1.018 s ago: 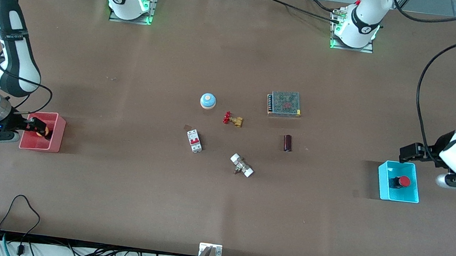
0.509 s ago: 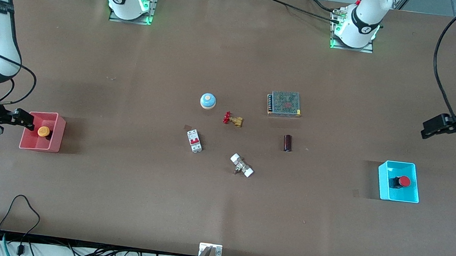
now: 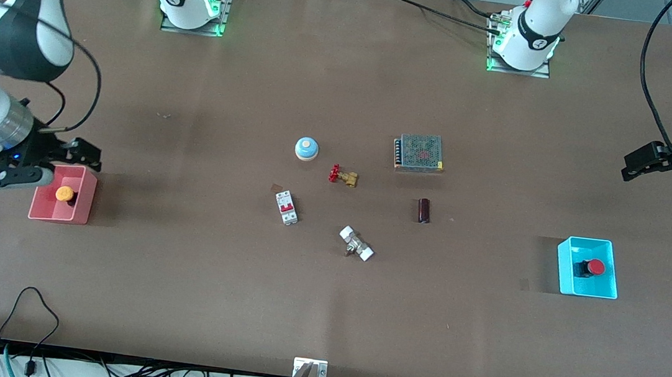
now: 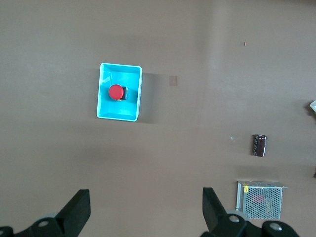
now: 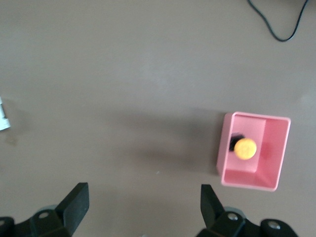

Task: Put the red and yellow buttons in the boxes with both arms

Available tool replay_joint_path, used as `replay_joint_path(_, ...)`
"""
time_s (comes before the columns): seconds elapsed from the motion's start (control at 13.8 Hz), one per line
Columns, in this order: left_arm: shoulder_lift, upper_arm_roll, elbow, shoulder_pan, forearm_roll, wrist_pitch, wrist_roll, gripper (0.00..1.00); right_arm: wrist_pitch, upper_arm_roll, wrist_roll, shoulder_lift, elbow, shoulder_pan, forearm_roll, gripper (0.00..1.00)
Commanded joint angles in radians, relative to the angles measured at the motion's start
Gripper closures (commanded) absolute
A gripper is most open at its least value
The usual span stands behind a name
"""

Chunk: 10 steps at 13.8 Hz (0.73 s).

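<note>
Black bodies half hidden under button caps (image 3: 65, 194) — both hands (image 3: 632, 163) (image 3: 85, 154) spread, empty.

Wide bare table (image 3: 483, 329) separates the pink box (image 3: 84, 199) and cyan box (image 3: 565, 269) from central clutter.

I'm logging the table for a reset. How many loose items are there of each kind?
Push-buttons: 2, red button and yellow button
Bins: 2, cyan bin and pink bin
Valves and fittings: 2
Electrical parts: 3
Blue dome: 1
Total: 10
</note>
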Motion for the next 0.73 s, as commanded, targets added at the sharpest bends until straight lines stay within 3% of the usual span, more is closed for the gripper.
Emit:
replay_joint_path(0.0,-0.039,0.004,-0.027,0.0,-0.015,-0.004,-0.007,0.0,-0.167,-0.005,0.073,-0.02,0.091,0.039,-0.039,0.0)
replay_joint_path(0.15,-0.039,0.004,-0.026,0.0,-0.015,-0.003,0.005,0.0,-0.237,-0.003,0.095,-0.02,0.148,0.044,-0.033,0.0)
replay_joint_path(0.44,-0.038,0.01,-0.003,0.0,-0.015,-0.023,0.091,0.0,-0.307,0.154,0.146,-0.023,0.185,-0.087,-0.033,0.0)
replay_joint_path(0.65,-0.027,0.01,0.025,0.0,-0.024,-0.027,0.089,0.0,-0.387,0.165,0.145,-0.023,0.226,-0.106,-0.038,0.0)
